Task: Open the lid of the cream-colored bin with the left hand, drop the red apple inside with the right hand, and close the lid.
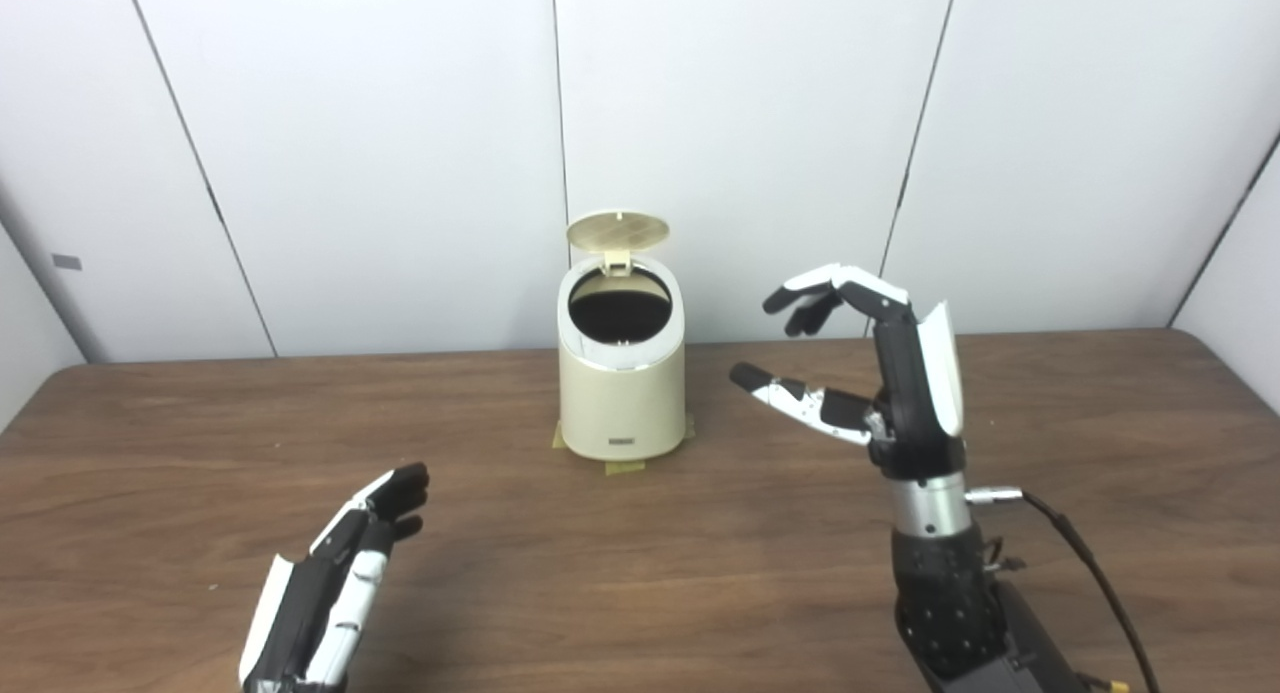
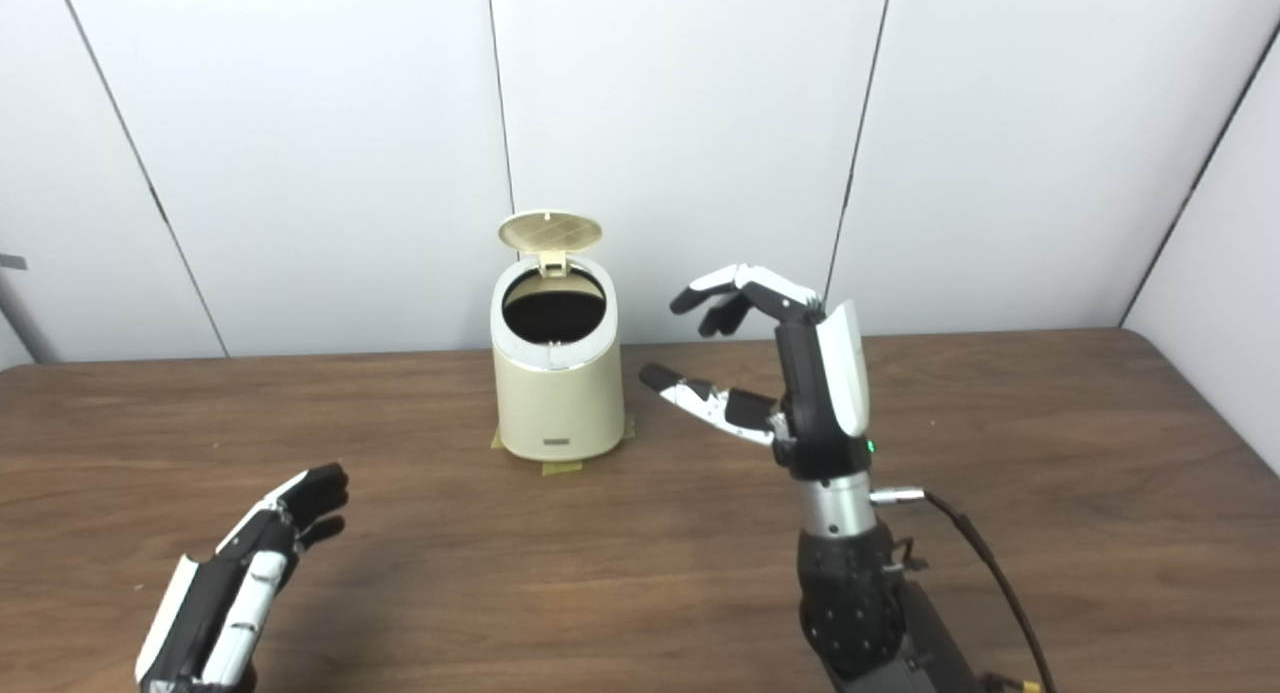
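Observation:
The cream-colored bin (image 1: 622, 393) stands at the back middle of the table, its round lid (image 1: 618, 231) tipped up and back, showing a dark opening. No red apple shows in either view. My right hand (image 1: 870, 358) is raised to the right of the bin, level with its top, fingers and thumb spread apart with nothing between them. My left hand (image 1: 335, 578) hovers low over the table at the front left, well short of the bin, fingers stretched out and holding nothing.
Yellow tape (image 1: 625, 465) marks the bin's base on the wooden table (image 1: 640, 573). White wall panels (image 1: 400, 123) rise right behind the bin. A black cable (image 1: 1085, 563) trails from my right wrist toward the front right.

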### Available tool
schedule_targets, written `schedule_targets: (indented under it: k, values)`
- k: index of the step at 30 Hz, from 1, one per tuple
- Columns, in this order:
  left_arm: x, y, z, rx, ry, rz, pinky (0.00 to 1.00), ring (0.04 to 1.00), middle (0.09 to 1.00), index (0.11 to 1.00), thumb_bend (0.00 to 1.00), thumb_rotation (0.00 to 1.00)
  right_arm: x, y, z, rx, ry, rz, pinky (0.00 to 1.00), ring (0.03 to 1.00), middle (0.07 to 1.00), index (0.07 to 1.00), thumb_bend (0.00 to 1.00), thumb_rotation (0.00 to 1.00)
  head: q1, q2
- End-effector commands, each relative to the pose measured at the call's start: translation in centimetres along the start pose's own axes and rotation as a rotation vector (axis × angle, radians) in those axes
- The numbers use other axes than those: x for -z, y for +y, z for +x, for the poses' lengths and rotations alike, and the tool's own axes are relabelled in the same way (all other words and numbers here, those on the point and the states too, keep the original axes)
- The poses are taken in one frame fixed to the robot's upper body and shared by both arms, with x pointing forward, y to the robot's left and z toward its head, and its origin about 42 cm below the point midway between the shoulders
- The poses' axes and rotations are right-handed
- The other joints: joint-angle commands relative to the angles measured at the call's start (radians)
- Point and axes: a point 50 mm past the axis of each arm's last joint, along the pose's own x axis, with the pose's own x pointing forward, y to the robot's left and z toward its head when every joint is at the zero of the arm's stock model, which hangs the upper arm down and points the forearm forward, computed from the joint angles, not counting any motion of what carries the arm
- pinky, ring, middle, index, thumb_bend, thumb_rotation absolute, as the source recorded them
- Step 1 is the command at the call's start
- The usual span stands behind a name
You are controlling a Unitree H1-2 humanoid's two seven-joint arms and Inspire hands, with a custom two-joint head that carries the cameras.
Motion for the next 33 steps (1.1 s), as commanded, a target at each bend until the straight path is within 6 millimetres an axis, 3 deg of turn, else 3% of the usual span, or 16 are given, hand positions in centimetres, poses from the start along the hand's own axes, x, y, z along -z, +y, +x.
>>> schedule_targets:
  k: [1, 2, 4, 5, 11, 15, 17, 21, 25, 30, 33]
  values:
    - [-2.1, 0.6, 3.2, -0.015, -0.125, 0.071, 0.84, 0.856, 0.848, 0.818, 0.31, 0.8, -0.1, -0.3, -1.1, -0.065, 0.092, 0.048, 0.5, 0.603, 0.634, 0.589, 0.36, 0.4, -0.002, 0.0]
    - [-2.7, 0.8, 4.0, -0.018, -0.15, 0.103, 0.82, 0.847, 0.839, 0.811, 0.32, 0.81, 0.1, -0.5, -2.1, -0.091, 0.14, 0.075, 0.58, 0.679, 0.691, 0.667, 0.29, 0.61, -0.002, 0.0]
    - [-3.9, 1.1, 5.8, -0.019, -0.186, 0.137, 0.81, 0.846, 0.839, 0.816, 0.35, 0.86, 0.5, -0.7, -3.9, -0.14, 0.212, 0.092, 0.67, 0.759, 0.77, 0.755, 0.25, 0.75, 0.001, -0.008]
    - [-4.5, 1.2, 6.7, -0.021, -0.2, 0.147, 0.81, 0.852, 0.843, 0.82, 0.39, 0.87, 0.7, -0.9, -4.7, -0.16, 0.241, 0.072, 0.68, 0.769, 0.788, 0.772, 0.23, 0.75, 0.003, -0.012]
    - [-8.0, 0.8, 12.2, -0.043, -0.289, 0.251, 0.8, 0.855, 0.846, 0.83, 0.39, 0.8, 1.8, -0.8, -6.8, -0.197, 0.427, 0.028, 0.65, 0.77, 0.788, 0.769, 0.2, 0.39, 0.002, -0.029]
    - [-10.9, -0.4, 16.2, -0.049, -0.342, 0.382, 0.82, 0.871, 0.867, 0.847, 0.44, 0.83, 2.4, -0.6, -7.5, -0.202, 0.481, 0.033, 0.62, 0.749, 0.768, 0.773, 0.21, 0.28, 0.006, -0.034]
    - [-12.0, -1.0, 17.7, -0.055, -0.359, 0.431, 0.82, 0.88, 0.873, 0.85, 0.55, 0.85, 2.7, -0.5, -7.7, -0.203, 0.493, 0.034, 0.65, 0.766, 0.786, 0.781, 0.22, 0.28, 0.008, -0.034]
    - [-14.0, -2.8, 19.9, -0.035, -0.389, 0.626, 0.82, 0.891, 0.891, 0.868, 0.67, 0.9, 3.1, -0.1, -8.0, -0.188, 0.513, 0.054, 0.67, 0.769, 0.79, 0.775, 0.21, 0.21, 0.007, -0.033]
    - [-15.3, -5.0, 21.7, 0.0, -0.397, 0.835, 0.93, 0.923, 0.907, 0.894, 0.84, 0.99, 3.1, 0.1, -8.2, -0.183, 0.528, 0.06, 0.67, 0.76, 0.79, 0.767, 0.21, 0.21, 0.005, -0.032]
    - [-16.0, -7.2, 23.3, 0.066, -0.357, 0.979, 1.0, 0.991, 0.913, 0.897, 0.91, 1.0, 3.1, 0.1, -8.4, -0.189, 0.552, 0.046, 0.68, 0.767, 0.795, 0.775, 0.21, 0.3, 0.017, -0.027]
    - [-16.3, -8.4, 24.3, 0.096, -0.32, 1.032, 1.0, 1.0, 0.916, 0.892, 0.94, 1.0, 3.2, 0.1, -8.5, -0.189, 0.548, 0.046, 0.67, 0.764, 0.79, 0.773, 0.21, 0.28, 0.017, -0.027]
